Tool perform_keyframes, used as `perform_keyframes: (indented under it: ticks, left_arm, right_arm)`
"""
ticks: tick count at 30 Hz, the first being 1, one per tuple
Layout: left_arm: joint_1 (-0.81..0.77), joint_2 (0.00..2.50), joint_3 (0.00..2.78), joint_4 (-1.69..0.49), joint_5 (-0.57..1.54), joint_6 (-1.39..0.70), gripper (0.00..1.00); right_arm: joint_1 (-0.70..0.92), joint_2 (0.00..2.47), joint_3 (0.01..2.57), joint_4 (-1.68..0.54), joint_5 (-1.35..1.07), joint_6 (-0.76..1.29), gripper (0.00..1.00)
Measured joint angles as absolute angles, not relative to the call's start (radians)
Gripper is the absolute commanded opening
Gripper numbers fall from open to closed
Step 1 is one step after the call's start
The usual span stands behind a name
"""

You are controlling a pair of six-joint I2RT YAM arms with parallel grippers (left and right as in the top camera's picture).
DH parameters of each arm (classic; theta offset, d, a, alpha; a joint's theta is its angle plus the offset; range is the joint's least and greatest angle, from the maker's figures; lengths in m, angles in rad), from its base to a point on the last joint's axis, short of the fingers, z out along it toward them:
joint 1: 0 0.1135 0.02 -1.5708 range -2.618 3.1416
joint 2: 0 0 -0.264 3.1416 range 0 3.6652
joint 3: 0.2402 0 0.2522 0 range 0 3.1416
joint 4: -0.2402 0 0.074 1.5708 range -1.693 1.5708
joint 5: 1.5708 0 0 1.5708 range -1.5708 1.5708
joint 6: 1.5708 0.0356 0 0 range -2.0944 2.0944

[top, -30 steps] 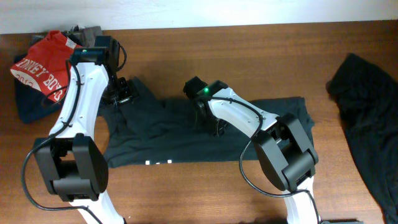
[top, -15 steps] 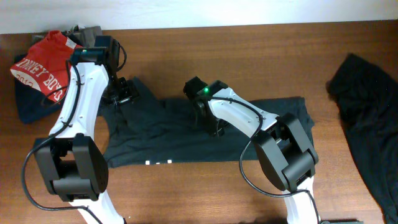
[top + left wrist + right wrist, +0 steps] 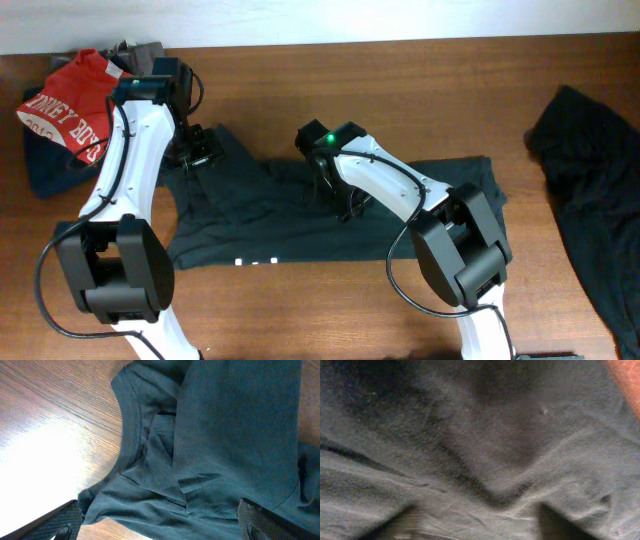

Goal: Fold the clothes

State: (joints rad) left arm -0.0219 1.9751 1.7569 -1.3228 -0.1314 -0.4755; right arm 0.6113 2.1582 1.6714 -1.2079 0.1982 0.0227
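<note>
Well, the black T-shirt [image 3: 270, 215] lies rumpled across the middle of the wooden table [image 3: 400, 90], with a sliver of white lettering [image 3: 255, 263] at its near edge. The left gripper [image 3: 199, 154] hangs by the collar [image 3: 131, 415], fingers spread and empty. The right gripper [image 3: 352, 205] sits on the cloth mid-shirt; its fingers are parted

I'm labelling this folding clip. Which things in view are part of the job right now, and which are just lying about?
In hand: black T-shirt, spread out in the centre; left gripper, open over its collar; right gripper, low over its middle.
Lying about: red garment with white lettering, on a dark pile at far left; black garment, crumpled at the right edge.
</note>
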Motion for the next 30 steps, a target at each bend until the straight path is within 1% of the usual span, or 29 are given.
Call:
perform_keyframes:
  ticks: [5,7,8,9,10,11,12,13,14,15,16,17,18,21,25,30]
  left_arm:
    - [-0.022,1.975,1.757,-1.323,-0.130,-0.474,0.99]
    - [-0.022,1.975,1.757,-1.323,-0.101,-0.456,0.99]
    - [-0.022,1.975,1.757,-1.322,-0.086,-0.447,0.95]
    - [-0.025,1.975,1.757,-1.322,-0.073,-0.436,0.89]
    - [-0.028,1.975,1.757,-1.323,-0.058,-0.427,0.75]
    - [-0.031,1.975,1.757,-1.322,-0.054,-0.427,0.68]
    - [-0.039,1.975,1.757,-1.323,-0.048,-0.415,0.60]
    - [-0.049,1.975,1.757,-1.323,-0.041,-0.408,0.57]
    - [-0.059,1.975,1.756,-1.321,-0.033,-0.409,0.49]
    - [-0.079,1.975,1.750,-1.314,-0.026,-0.401,0.33]
    - [-0.100,1.975,1.741,-1.306,-0.019,-0.398,0.20]
    - [-0.119,1.975,1.730,-1.293,-0.013,-0.396,0.16]
    - [-0.143,1.975,1.711,-1.268,-0.010,-0.393,0.09]
    - [-0.205,1.975,1.642,-1.201,0.000,-0.385,0.06]
    - [-0.241,1.975,1.540,-1.129,0.010,-0.385,0.04]
    - [-0.224,1.986,1.497,-1.082,0.010,-0.385,0.03]
  right_arm:
    - [0.611,2.158,1.684,-1.233,0.175,0.071,0.99]
    - [0.605,2.158,1.730,-1.257,0.170,0.129,0.99]
    - [0.599,2.158,1.748,-1.267,0.166,0.149,0.99]
    - [0.575,2.158,1.779,-1.279,0.144,0.185,0.94]
    - [0.552,2.158,1.797,-1.280,0.124,0.205,0.79]
    - [0.518,2.158,1.810,-1.278,0.090,0.221,0.58]
    - [0.487,2.158,1.815,-1.279,0.060,0.228,0.32]
    - [0.434,2.158,1.817,-1.283,0.016,0.236,0.24]
    - [0.398,2.158,1.817,-1.288,-0.007,0.238,0.12]
    - [0.341,2.158,1.817,-1.306,-0.041,0.241,0.05]
    - [0.296,2.158,1.817,-1.319,-0.059,0.248,0.04]
    - [0.258,2.158,1.817,-1.332,-0.071,0.253,0.04]
    - [0.223,2.158,1.816,-1.347,-0.081,0.251,0.04]
    - [0.173,2.158,1.813,-1.365,-0.100,0.234,0.04]
    - [0.161,2.157,1.756,-1.349,-0.107,0.205,0.04]
    - [0.147,2.157,1.616,-1.217,-0.111,0.202,0.04]
